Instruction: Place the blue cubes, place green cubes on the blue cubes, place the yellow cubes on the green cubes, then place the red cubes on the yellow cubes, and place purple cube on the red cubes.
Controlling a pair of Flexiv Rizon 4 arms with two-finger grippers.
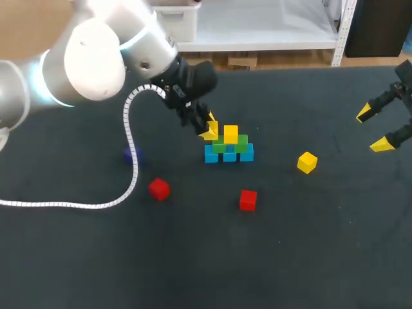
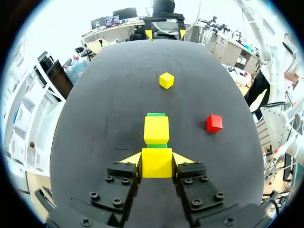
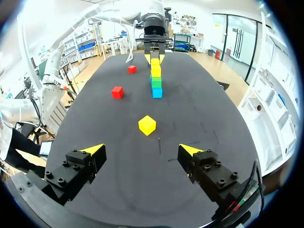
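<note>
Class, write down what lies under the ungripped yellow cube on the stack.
Under that yellow cube lie green cubes, with blue cubes below them. Their touching faces are covered.

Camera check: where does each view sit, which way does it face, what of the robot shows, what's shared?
Head: fixed above and behind, looking down on the table; left arm enters left, right gripper right.
Left wrist: behind the left gripper, shut on a yellow cube, the stack just ahead.
Right wrist: behind the right gripper, open, facing the stack across the table.
Shared: wrist views face each other; all three show the stack.
</note>
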